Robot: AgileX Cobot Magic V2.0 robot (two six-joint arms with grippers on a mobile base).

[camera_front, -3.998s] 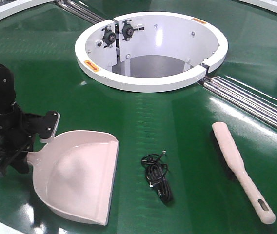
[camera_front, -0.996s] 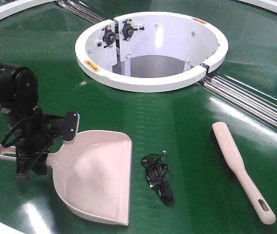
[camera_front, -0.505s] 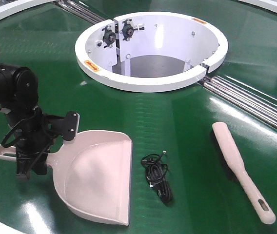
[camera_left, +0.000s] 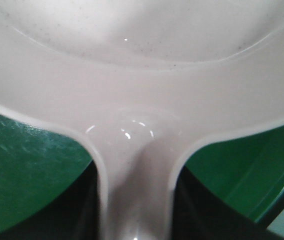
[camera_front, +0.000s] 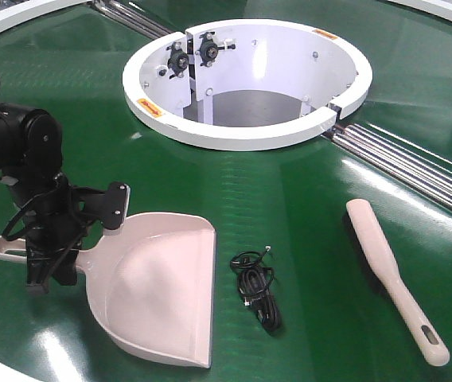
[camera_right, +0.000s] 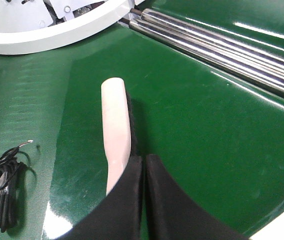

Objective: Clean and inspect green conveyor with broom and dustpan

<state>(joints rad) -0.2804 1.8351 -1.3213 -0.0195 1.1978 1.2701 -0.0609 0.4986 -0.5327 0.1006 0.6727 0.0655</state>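
Gripping dustpan [camera_front: 158,294], left claw [camera_front: 49,263]; orange labels [camera_front: 148,107] unreadable.

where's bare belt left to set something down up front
Bare belt lies between the cable and the broom, and between the white ring and the dustpan. Crowded: the left gripper clamps the dustpan handle, with the cable near its mouth.

Pale dustpan [camera_left: 142,75] fills upper frame; handle neck runs down centre between dark fingers [camera_left: 77,215]; green conveyor [camera_left: 27,165] on both sides.
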